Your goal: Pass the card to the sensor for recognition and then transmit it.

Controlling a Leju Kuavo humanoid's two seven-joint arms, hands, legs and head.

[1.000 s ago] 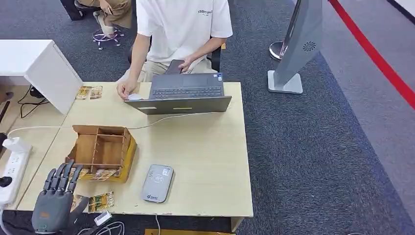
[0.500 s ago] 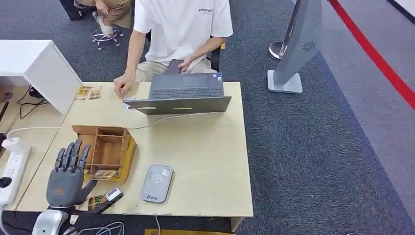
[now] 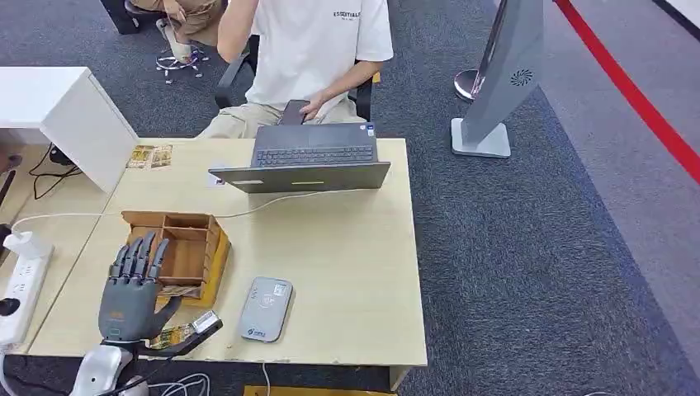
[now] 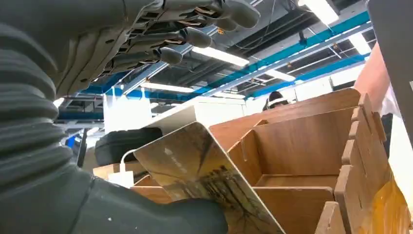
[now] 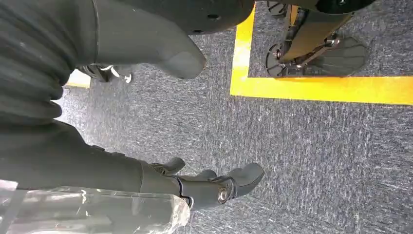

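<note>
A brown wooden divider box (image 3: 216,256) stands on the table's near left. Patterned cards (image 3: 177,290) lean in its front slot. One more card (image 3: 172,337) lies on the table before the box. My left hand (image 3: 132,293) hovers at the box's near left corner, fingers stretched over it and thumb out to the right. In the left wrist view a card (image 4: 204,180) stands between the thumb (image 4: 146,219) below and the spread fingers (image 4: 185,36) above, with nothing gripped. The grey card sensor (image 3: 266,308) lies right of the box. My right hand (image 5: 209,187) hangs over the carpet, holding nothing.
A laptop (image 3: 309,161) sits at the table's far side, its cable crossing toward the box. Behind it sits a person (image 3: 309,49) holding a phone. Two cards (image 3: 150,156) lie far left. A power strip (image 3: 21,285) and white cabinet (image 3: 58,107) are left; a kiosk stand (image 3: 499,82) stands right.
My left hand has risen and moved forward and right, from the table's near edge up to the box. The person's hand has lifted off the table.
</note>
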